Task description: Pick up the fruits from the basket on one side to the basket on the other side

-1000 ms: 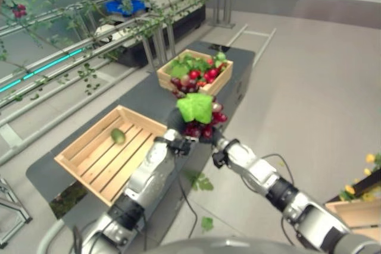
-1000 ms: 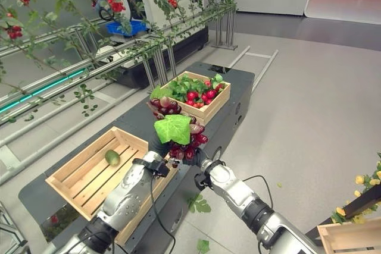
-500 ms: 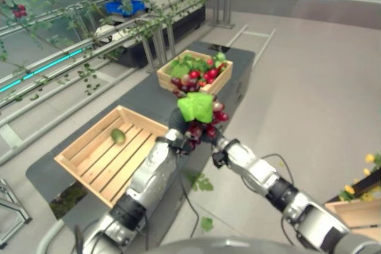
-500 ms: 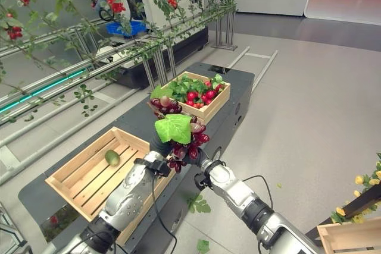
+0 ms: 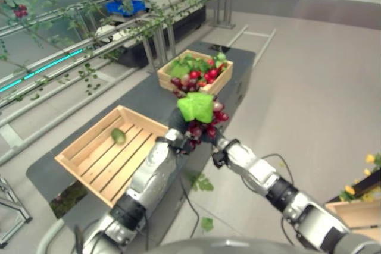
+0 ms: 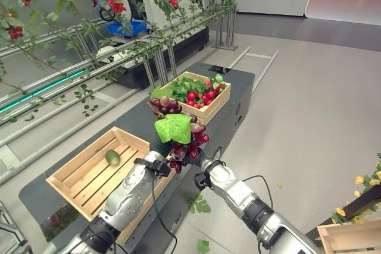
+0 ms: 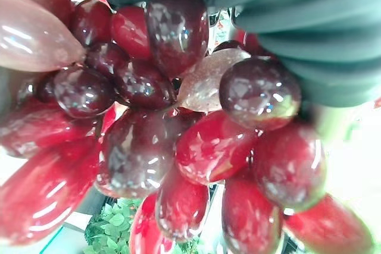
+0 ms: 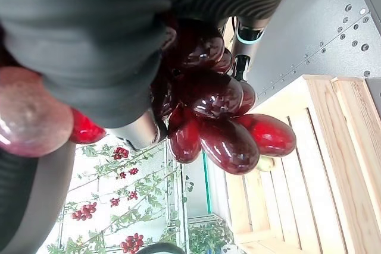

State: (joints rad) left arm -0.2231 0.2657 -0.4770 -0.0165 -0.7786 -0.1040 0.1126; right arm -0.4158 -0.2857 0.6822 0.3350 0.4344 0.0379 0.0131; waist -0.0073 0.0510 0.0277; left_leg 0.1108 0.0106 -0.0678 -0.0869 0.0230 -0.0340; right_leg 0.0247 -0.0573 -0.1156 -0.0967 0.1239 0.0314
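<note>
The grapes (image 6: 181,138) hang mid-frame between both hands, above the table (image 6: 137,117) edge. The right hand (image 6: 199,157) grips them; the left hand grips them too. A loose hold could drop them beside the near-empty crate (image 6: 89,176).

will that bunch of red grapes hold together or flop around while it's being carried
The grape bunch probably swings rather than staying rigid: in the right wrist view its lower grapes dangle free. Their glossy, rounded skins look slippery. The broad green leaf on top looks thin, so it likely flaps.
</note>
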